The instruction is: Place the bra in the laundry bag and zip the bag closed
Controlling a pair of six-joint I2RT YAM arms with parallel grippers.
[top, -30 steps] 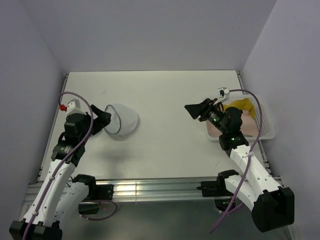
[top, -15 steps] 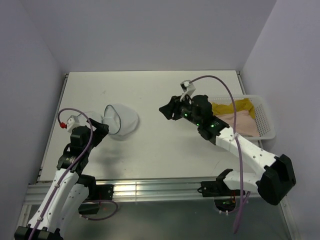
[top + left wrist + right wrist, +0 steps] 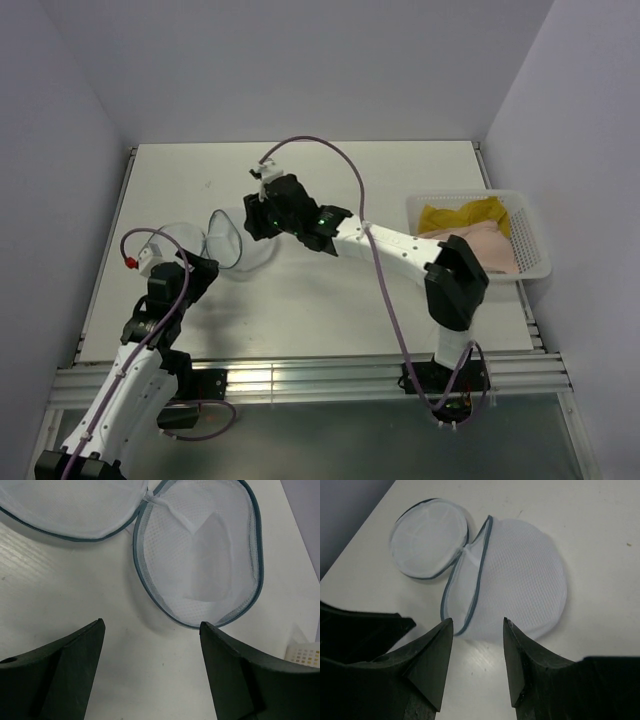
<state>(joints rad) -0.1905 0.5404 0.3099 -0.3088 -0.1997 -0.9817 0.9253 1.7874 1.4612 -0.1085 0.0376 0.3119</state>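
Observation:
The laundry bag (image 3: 245,240) is a round white mesh pouch with a dark zip rim. It lies unzipped at the table's left, its lid (image 3: 180,238) flapped open to the left. The left wrist view looks into its open mouth (image 3: 200,565), and it also shows in the right wrist view (image 3: 520,580). My right gripper (image 3: 250,215) is open and empty, stretched across well above the bag's right side. My left gripper (image 3: 198,270) is open and empty (image 3: 151,625), just near of the bag. A peach garment (image 3: 490,248) and a yellow one (image 3: 462,214) lie in the basket; I cannot tell which is the bra.
A white plastic lattice basket (image 3: 535,262) stands at the table's right edge; a corner shows in the left wrist view (image 3: 305,655). The right arm (image 3: 390,243) spans the table's middle. Grey walls close in the left, back and right sides.
The right arm has swung from beside the basket across the table to the bag, its gripper empty. The left gripper has drawn back a little toward the near edge.

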